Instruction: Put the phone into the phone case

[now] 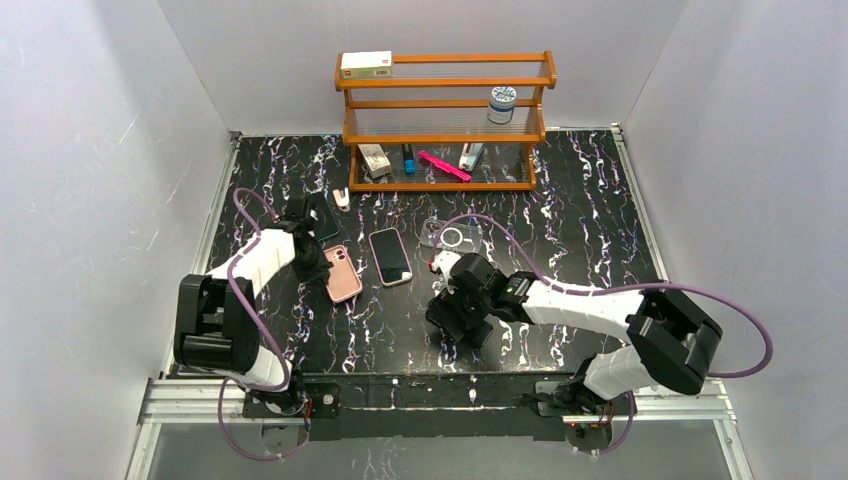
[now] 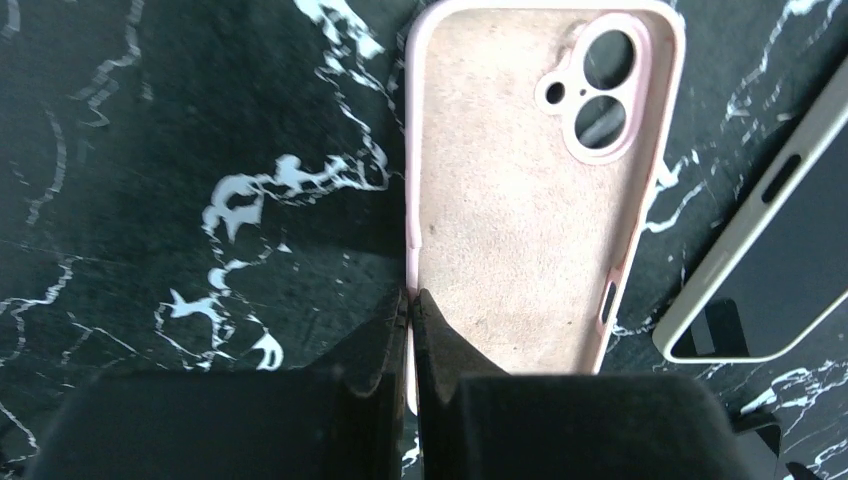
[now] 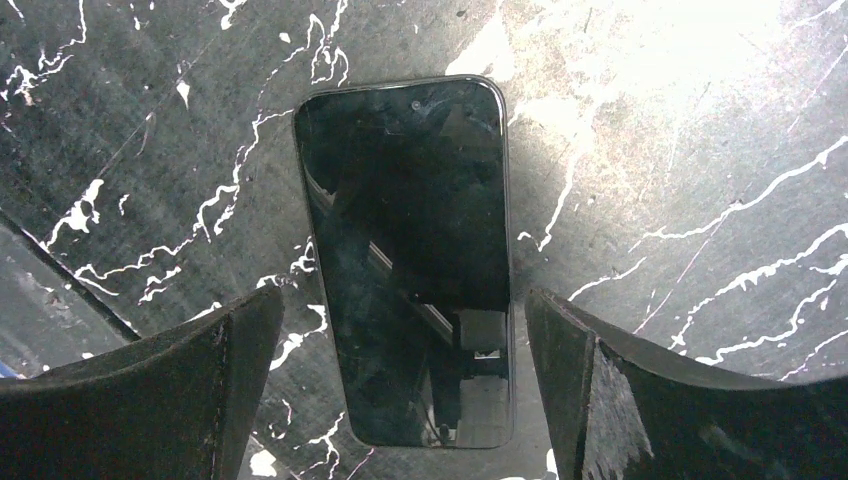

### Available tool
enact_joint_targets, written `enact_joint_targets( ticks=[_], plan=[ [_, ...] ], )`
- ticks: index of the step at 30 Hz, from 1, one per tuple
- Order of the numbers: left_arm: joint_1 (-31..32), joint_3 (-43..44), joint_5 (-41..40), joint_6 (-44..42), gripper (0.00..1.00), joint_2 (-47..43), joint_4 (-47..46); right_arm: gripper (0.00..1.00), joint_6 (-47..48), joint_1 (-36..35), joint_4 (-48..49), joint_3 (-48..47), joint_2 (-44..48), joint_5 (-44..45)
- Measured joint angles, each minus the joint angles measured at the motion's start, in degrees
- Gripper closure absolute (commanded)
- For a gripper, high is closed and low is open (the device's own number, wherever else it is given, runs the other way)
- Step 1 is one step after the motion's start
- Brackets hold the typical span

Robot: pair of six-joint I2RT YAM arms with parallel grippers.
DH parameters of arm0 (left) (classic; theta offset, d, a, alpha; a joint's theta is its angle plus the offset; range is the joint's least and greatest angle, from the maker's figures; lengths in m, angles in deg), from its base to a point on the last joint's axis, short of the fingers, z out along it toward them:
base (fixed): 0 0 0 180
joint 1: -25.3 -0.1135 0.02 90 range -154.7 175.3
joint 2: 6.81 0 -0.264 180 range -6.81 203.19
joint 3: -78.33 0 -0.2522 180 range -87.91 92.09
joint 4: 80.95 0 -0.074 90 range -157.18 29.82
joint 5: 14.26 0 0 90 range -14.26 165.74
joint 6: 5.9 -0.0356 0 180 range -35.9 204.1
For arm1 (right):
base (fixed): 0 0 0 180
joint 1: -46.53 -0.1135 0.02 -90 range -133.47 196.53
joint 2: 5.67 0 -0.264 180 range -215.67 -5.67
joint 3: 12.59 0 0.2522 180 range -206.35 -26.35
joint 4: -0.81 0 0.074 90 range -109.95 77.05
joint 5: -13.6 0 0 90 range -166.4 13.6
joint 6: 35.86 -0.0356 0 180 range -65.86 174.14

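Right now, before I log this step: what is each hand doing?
Left hand: closed on the case rim.
Right hand: open, astride a black phone, not gripping it.

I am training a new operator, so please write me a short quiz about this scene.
1. True or false: the left end effector is shut on the side wall of the pink case.
2. What lies between the jaws of the open right end effector? A) a spoon B) a black phone C) a cup
3. Fill in: the inside of the pink case is ____.
Key: 1 true; 2 B; 3 empty.
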Motion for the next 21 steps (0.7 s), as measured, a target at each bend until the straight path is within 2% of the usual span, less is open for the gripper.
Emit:
enact_joint_targets(
  ticks=[9,21],
  plan=[
    [6.69,-6.19,-0.26,4.00,1.00,-6.71,-0.31,0.04,2.01,-1.18,1.66,-1.03,-4.72,2.10],
    [13.64,-10.78,-1.55,8.48,1.00,-12.59,0.59,0.30,1.05,-1.46,1.60,-3.15,-7.30,4.61]
  ],
)
